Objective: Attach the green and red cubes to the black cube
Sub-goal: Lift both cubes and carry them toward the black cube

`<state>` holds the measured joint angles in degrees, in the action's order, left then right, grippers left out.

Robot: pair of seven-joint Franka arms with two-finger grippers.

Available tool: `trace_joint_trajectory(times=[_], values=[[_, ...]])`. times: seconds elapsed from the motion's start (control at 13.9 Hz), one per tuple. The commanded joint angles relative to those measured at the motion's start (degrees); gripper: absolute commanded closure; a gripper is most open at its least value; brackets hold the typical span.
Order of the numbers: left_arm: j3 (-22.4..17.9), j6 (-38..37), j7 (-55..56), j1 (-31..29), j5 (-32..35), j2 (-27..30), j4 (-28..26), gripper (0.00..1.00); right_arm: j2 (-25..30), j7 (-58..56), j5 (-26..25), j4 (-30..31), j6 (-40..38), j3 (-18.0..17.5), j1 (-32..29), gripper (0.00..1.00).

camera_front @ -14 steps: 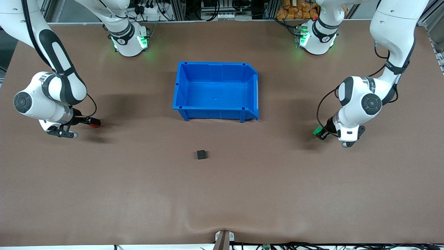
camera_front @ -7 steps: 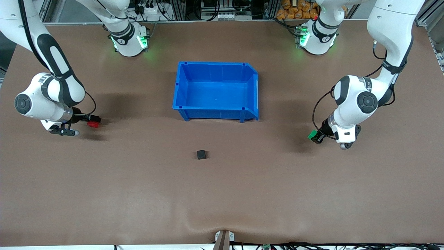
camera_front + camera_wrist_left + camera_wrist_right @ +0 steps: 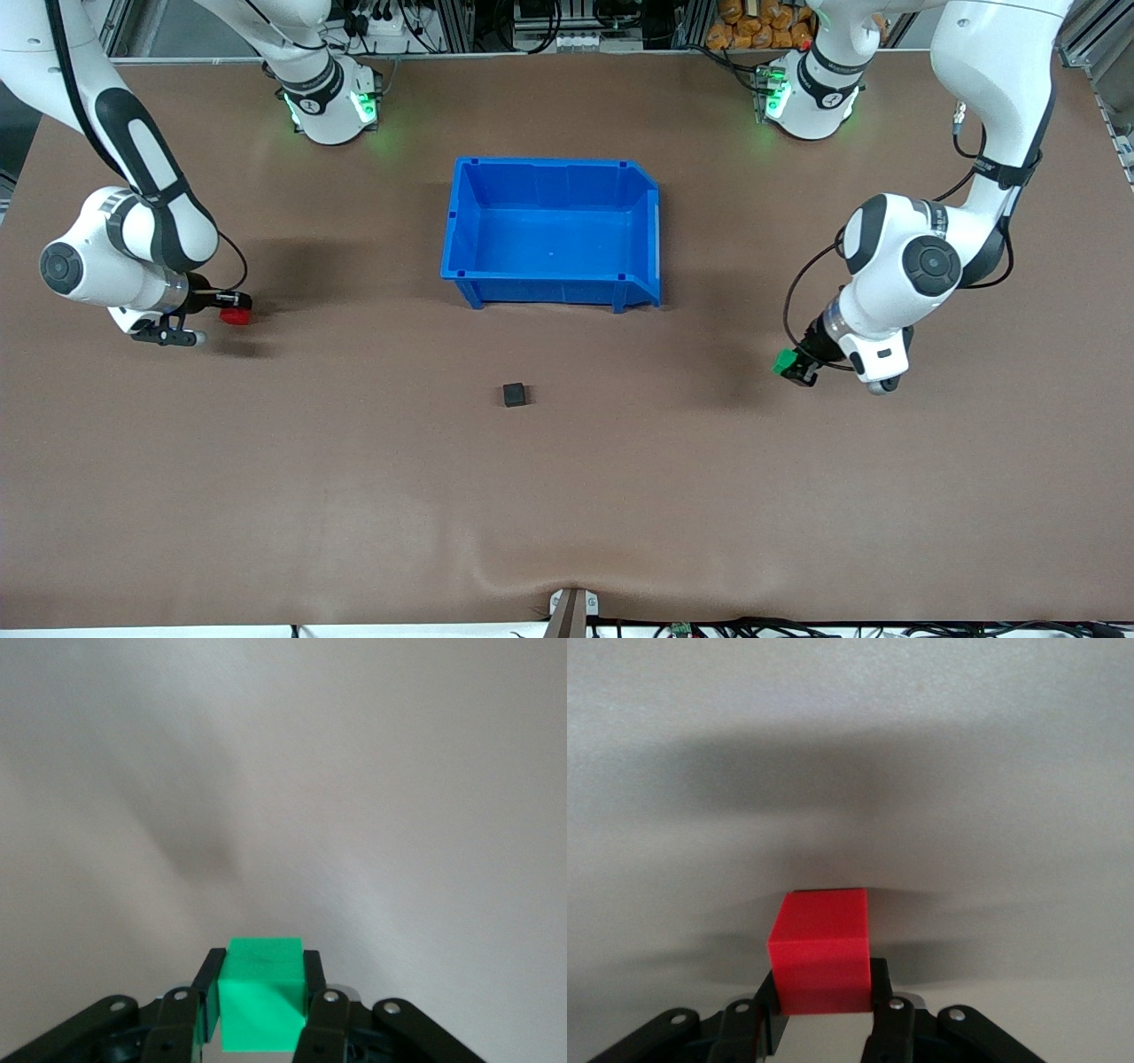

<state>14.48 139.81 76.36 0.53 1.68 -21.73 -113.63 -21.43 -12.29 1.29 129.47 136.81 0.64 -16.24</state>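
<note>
The black cube [image 3: 514,394] sits on the brown table, nearer to the front camera than the blue bin. My left gripper [image 3: 791,366] is shut on the green cube [image 3: 784,362], held above the table toward the left arm's end; the left wrist view shows the green cube [image 3: 262,1005] clamped between the fingers [image 3: 209,992]. My right gripper [image 3: 229,312] is shut on the red cube [image 3: 235,315], held low over the table toward the right arm's end; the right wrist view shows the red cube [image 3: 821,950] between the fingers [image 3: 880,988].
An empty blue bin [image 3: 462,266] stands in the middle of the table, between the two arms' bases and the black cube. The brown mat has a small bump at its front edge [image 3: 567,576].
My left gripper has carried the green cube toward the front camera and a little toward the black cube. My right gripper with the red cube has shifted slightly toward the right arm's end.
</note>
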Motion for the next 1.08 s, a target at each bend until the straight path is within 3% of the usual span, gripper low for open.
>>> trace_joint_trajectory(times=[0.0,0.36,0.65,0.86,1.0], values=[[-0.07,-2.62,3.69,1.57,0.25,-3.75,6.82,1.0,0.6,-6.84,-0.24,-1.84,-1.45,-0.64,-0.28,0.98],[-0.07,-3.58,13.62,6.49,0.25,-8.85,14.48,1.0,-0.62,-24.78,-1.12,-15.71,-14.98,-0.64,4.97,0.98],[-0.07,-5.25,21.69,10.18,0.25,-11.74,19.13,1.0,-4.13,-34.82,-1.47,-22.75,-16.39,-0.56,14.55,0.98],[-0.07,-5.43,32.32,14.13,0.34,-16.83,26.33,1.0,-6.51,-41.03,-5.33,-27.15,-17.1,-0.64,19.47,0.98],[-0.15,-5.34,36.99,16.34,0.25,-18.52,28.02,1.0,-10.01,-43.87,-6.82,-31.54,-18.15,-0.55,23.35,0.98]])
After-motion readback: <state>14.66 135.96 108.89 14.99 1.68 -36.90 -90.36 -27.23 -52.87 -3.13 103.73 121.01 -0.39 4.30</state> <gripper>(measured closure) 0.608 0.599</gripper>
